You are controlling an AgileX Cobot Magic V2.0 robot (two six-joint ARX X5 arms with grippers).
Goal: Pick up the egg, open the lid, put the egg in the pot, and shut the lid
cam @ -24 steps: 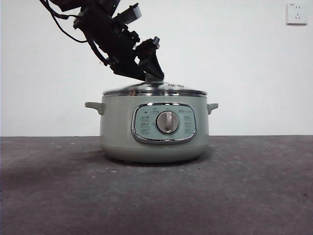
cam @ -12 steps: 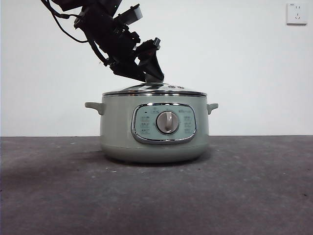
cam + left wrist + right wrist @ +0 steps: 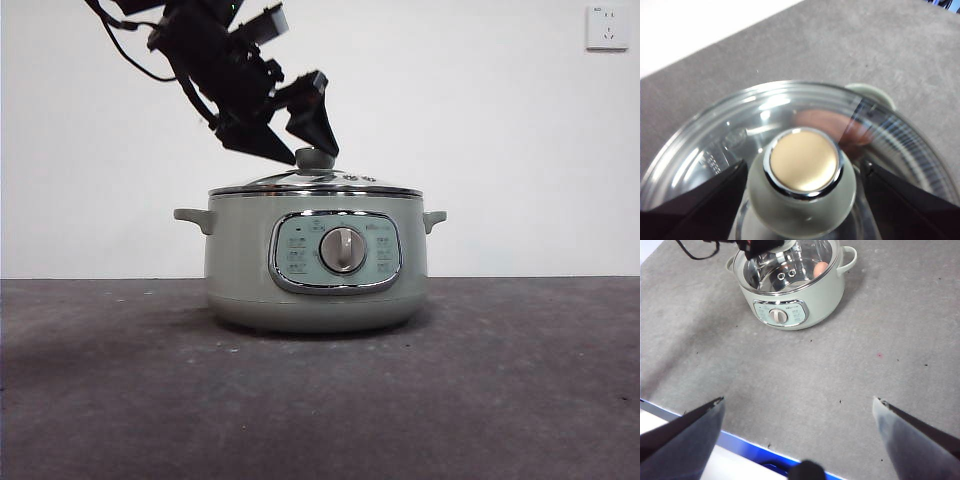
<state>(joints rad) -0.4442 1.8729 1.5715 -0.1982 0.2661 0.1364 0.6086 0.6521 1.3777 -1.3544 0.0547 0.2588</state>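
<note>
Lid [image 3: 316, 185] sat on the pot [image 3: 316, 260], egg [image 3: 822, 268] inside. Left claw [image 3: 300, 140] stood wide astride the green knob [image 3: 802, 182], not gripping; right claw [image 3: 800, 412] waited wide over the worktop [image 3: 850, 370]. A careless retreat might clip the knob and shift the seated lid.

wall [image 3: 500, 130]: plain white, evenly lit
socket [image 3: 607, 26]: white, high on the wall's right
desk [image 3: 320, 400]: dark grey, speckled, blue front edge [image 3: 747, 450]
</note>
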